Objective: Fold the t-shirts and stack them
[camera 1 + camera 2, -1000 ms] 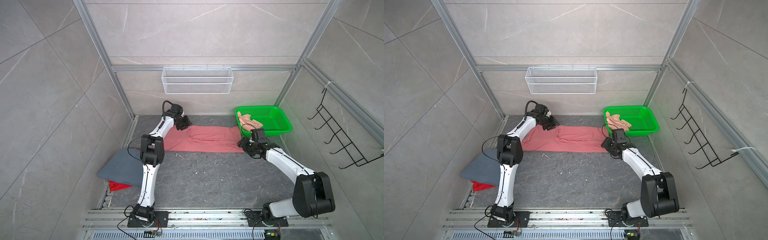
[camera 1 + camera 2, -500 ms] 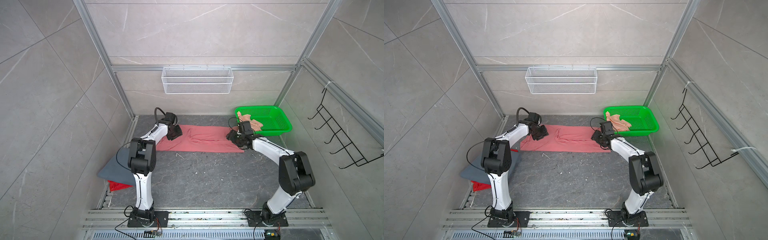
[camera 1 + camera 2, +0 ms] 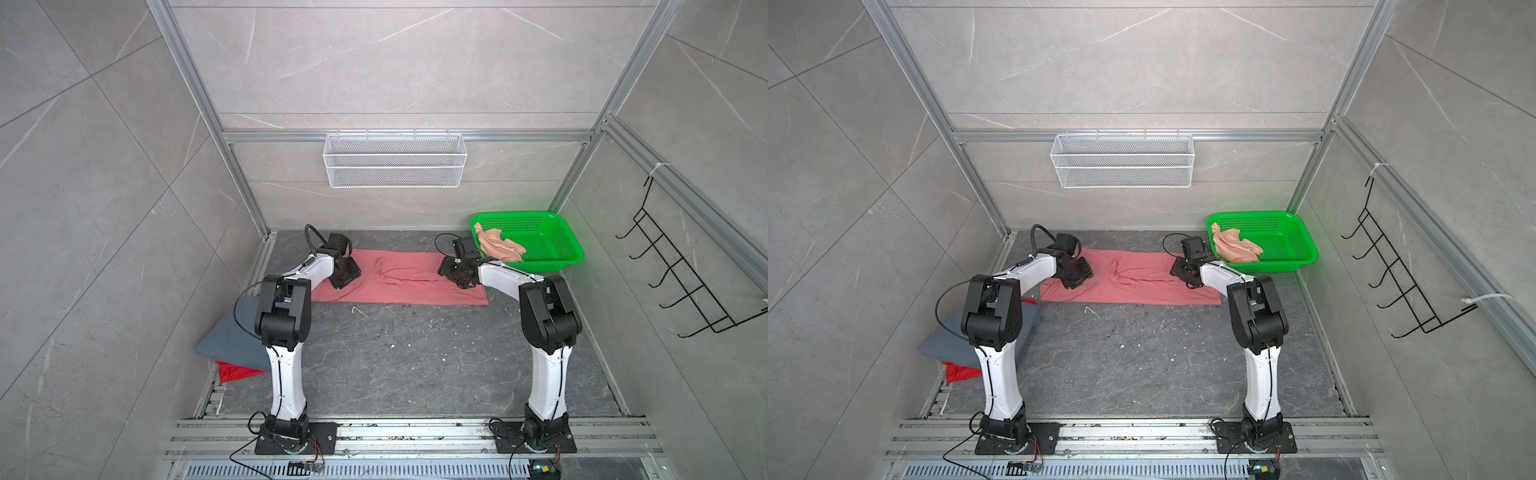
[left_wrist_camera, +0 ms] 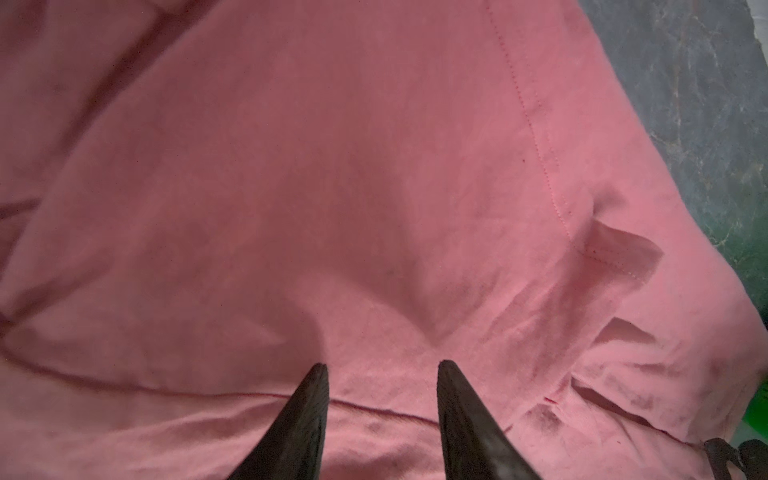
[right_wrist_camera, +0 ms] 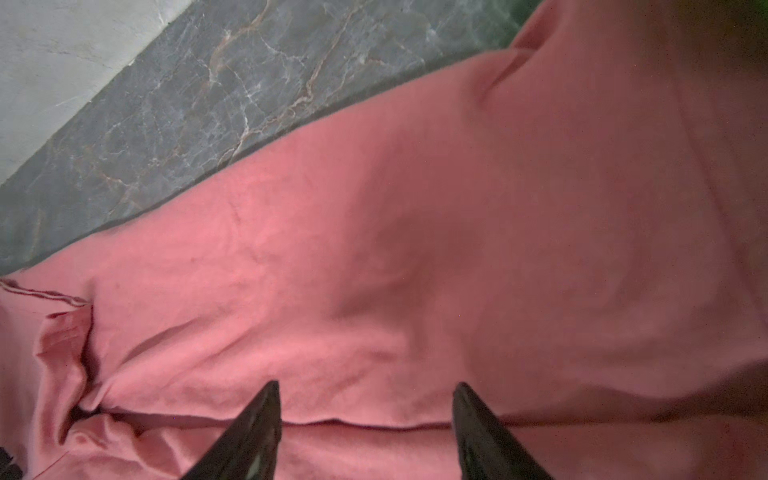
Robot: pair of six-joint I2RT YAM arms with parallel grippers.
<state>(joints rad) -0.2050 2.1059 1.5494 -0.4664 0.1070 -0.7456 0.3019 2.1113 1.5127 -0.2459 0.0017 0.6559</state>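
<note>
The coral pink t-shirt (image 3: 399, 282) (image 3: 1142, 286) lies as a long band across the back of the floor, with a creased bunch near its middle. My left gripper (image 3: 348, 275) (image 3: 1080, 277) hangs over its left end, and in the left wrist view it (image 4: 381, 364) is open, with a folded edge of the pink cloth (image 4: 332, 187) running under the tips. My right gripper (image 3: 448, 272) (image 3: 1179, 272) sits over the right end, open (image 5: 365, 383) above another folded edge. A pale peach shirt (image 3: 498, 247) lies in the basket. A slate grey-blue shirt (image 3: 232, 336) lies folded on a bright red one (image 3: 237, 370) at front left.
The green mesh basket (image 3: 552, 253) stands at the back right corner, close behind my right arm. A white wire shelf (image 3: 395, 166) hangs on the back wall and a black hook rack (image 3: 685, 291) on the right wall. Bare dark stone floor (image 3: 415, 353) spreads in front of the pink shirt.
My right gripper has swung left and back onto the pink shirt's right end. My left gripper has come slightly forward and left from the back edge. The shirt's middle still shows a bunch.
</note>
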